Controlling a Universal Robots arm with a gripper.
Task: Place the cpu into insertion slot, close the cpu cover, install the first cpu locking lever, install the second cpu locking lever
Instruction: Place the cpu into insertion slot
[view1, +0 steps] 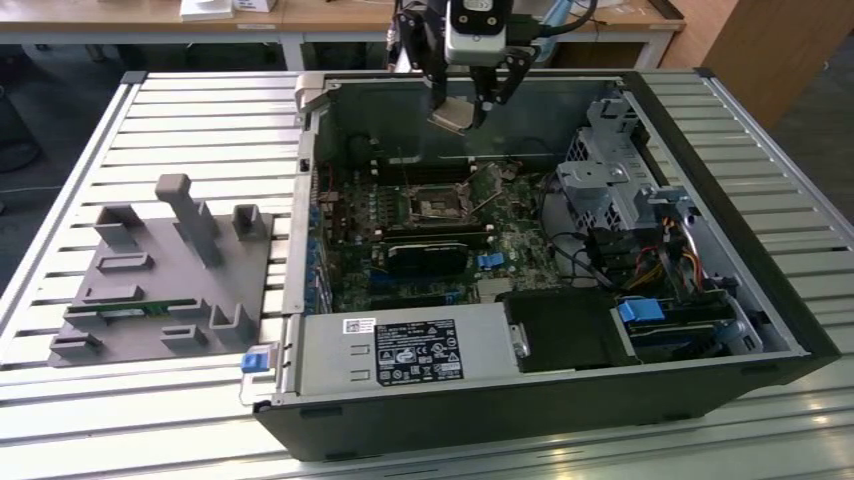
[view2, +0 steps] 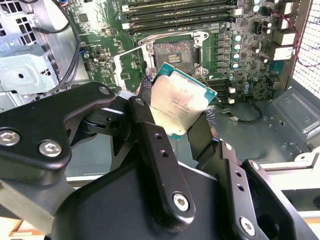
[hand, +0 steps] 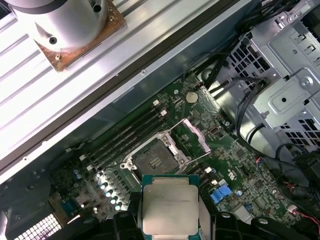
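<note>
Your gripper (view1: 458, 108) has its fingers clamped on the cpu (view2: 181, 107), tilted, hanging above the motherboard (hand: 235, 165) and clear of the insertion slot (hand: 154, 159). The cpu cover (hand: 196, 135) is flipped open.

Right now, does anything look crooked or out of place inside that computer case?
The cpu looks tilted in the gripper, held at a slant above the case rather than flat. In the second wrist view its edges sit turned against the empty insertion slot. The cpu cover stands open; no damage shows.
</note>
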